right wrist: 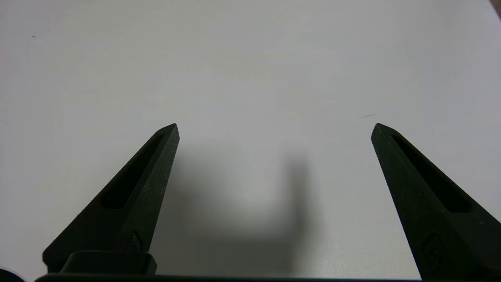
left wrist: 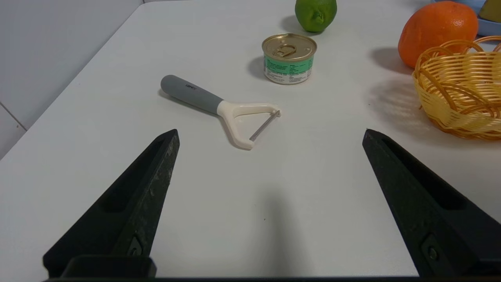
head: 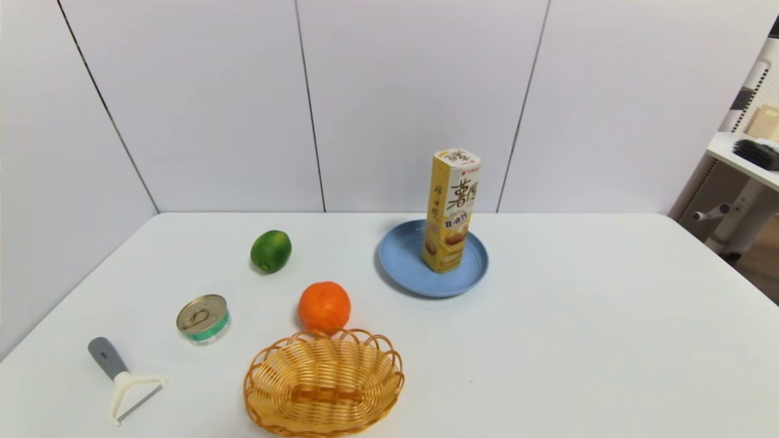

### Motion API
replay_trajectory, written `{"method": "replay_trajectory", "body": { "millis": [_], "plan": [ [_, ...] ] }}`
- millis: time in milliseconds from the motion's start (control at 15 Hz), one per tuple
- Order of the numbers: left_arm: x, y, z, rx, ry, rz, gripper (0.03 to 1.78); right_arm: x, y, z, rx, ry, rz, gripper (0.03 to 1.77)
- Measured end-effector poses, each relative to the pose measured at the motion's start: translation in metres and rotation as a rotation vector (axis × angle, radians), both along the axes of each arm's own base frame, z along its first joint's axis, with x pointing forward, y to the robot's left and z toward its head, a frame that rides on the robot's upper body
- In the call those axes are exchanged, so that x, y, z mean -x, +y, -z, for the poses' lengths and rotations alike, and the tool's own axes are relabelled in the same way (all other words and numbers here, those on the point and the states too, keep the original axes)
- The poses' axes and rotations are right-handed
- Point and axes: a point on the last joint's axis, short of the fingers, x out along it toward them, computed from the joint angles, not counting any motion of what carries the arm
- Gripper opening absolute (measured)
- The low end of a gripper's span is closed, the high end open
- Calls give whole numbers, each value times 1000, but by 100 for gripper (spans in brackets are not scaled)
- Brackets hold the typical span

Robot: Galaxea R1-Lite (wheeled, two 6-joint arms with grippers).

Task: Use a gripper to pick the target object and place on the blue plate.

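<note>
The target object (head: 453, 210), a tall yellow hexagonal snack box with black characters, stands upright on the blue plate (head: 401, 258) at the table's far middle. Neither arm shows in the head view. My left gripper (left wrist: 270, 135) hangs open over bare table, short of a peeler, with nothing between its fingers. In the right wrist view my right gripper (right wrist: 275, 127) is open above bare white table, and only its own shadow lies between its fingers. A sliver of the blue plate (left wrist: 485, 25) shows behind the orange in the left wrist view.
A lime (head: 271, 250), an orange (head: 324, 306), a small tin can (head: 204, 319) and a grey-handled peeler (head: 125, 380) lie on the table's left half. A wicker basket (head: 324, 382) sits at the front middle. A wall bounds the far edge.
</note>
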Motion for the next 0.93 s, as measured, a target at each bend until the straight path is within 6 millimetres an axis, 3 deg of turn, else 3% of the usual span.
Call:
{"method": "replay_trajectory", "body": {
  "millis": [333, 933],
  "plan": [
    [0, 0, 0, 0, 0, 0, 169, 15, -1, 18, -143, -155, 90, 169],
    [0, 0, 0, 0, 0, 0, 169, 17, -1, 20, -122, -184, 83, 169]
  ]
}}
